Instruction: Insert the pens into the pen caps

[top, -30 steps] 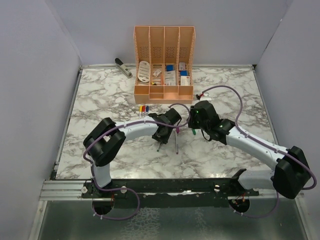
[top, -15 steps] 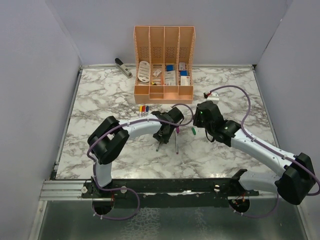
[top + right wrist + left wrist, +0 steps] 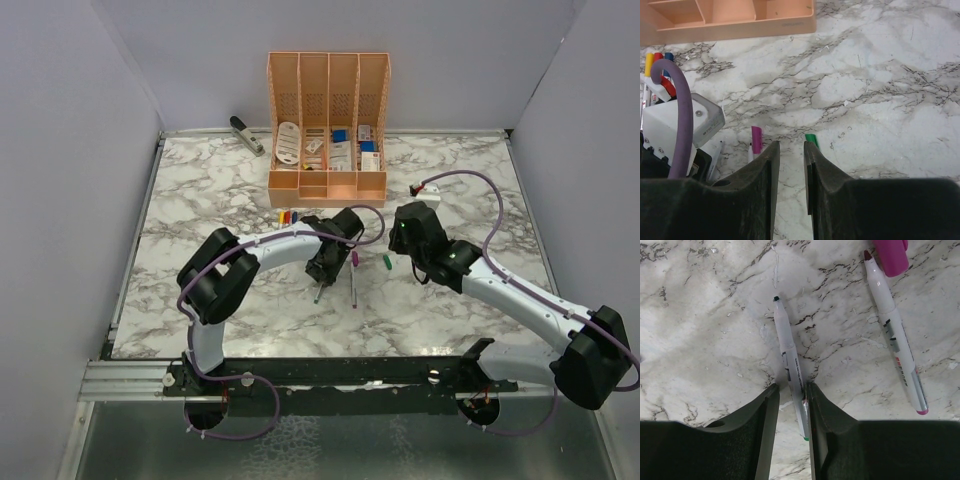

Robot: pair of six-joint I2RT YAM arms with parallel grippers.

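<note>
A pen point(image 3: 785, 340) with a dark tip lies flat on the marble, and my left gripper point(image 3: 792, 386) straddles its rear end. The right finger touches the barrel and a gap shows on the left side, so the jaws are open. From above, this pen point(image 3: 318, 291) pokes out below the left gripper point(image 3: 322, 268). A second pen point(image 3: 895, 340) with a purple tip lies to the right, its tip by the purple cap point(image 3: 890, 255). My right gripper point(image 3: 791, 145) stands open and holds nothing. The green cap point(image 3: 811, 139) lies just past its right fingertip and the purple cap point(image 3: 756, 139) to the left.
The orange organiser point(image 3: 327, 185) stands at the back centre. Yellow, red and blue caps point(image 3: 287, 216) lie side by side before it. A grey stapler point(image 3: 245, 135) lies at the back left. Both arms crowd the table's middle, with purple cables looping above them.
The right gripper has shifted slightly to the right, off the green cap. The left gripper's jaws have narrowed a little around the pen, which has not moved.
</note>
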